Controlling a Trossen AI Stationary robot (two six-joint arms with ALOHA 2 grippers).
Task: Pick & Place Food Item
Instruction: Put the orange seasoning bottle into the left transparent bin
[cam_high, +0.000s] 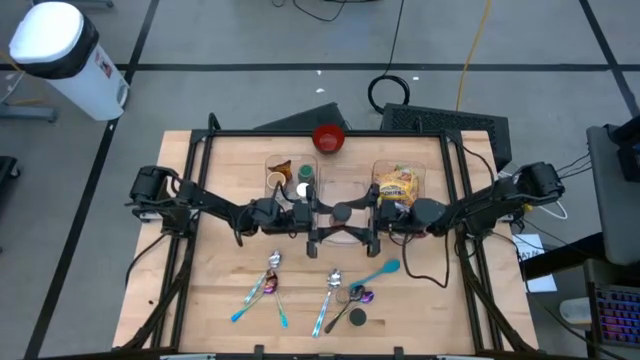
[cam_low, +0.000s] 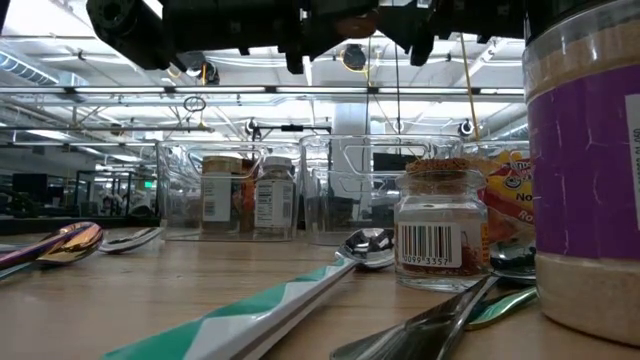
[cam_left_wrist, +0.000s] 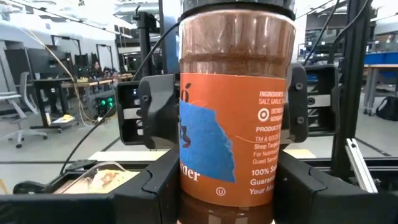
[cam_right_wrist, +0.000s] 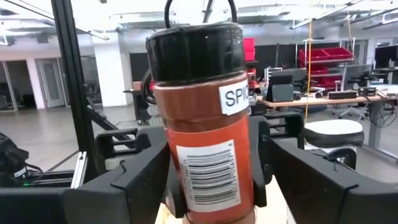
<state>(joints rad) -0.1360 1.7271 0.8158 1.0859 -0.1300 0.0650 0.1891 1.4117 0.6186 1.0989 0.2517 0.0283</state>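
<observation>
A spice jar (cam_right_wrist: 208, 124) with a black lid, red-brown powder and an orange label (cam_left_wrist: 233, 124) stands upright in the air above the middle of the table (cam_high: 200, 300). My left gripper (cam_left_wrist: 227, 199) reaches in from the table's left and is shut on the jar. My right gripper (cam_right_wrist: 211, 193) comes from the table's right and is open. Its fingers (cam_left_wrist: 155, 112) stand on either side of the jar, apart from it. In the high view the two grippers meet around the jar's lid (cam_high: 343, 211). My left gripper pinches the lower part of the jar's body (cam_left_wrist: 189, 186) between its two fingers (cam_right_wrist: 175, 180), one on each side of the round wall. The fingers come in about level from the table's left. The jar stands upright in the hold, lid up, lifted clear of the table.
Two clear bins stand at the far side, one with jars (cam_high: 290, 180), one with a yellow food bag (cam_high: 397, 185). A red bowl (cam_high: 329, 139) is behind them. Several spoons (cam_high: 270, 285) lie near the front, with a small spice jar (cam_low: 438, 225) and a purple-labelled jar (cam_low: 585, 170).
</observation>
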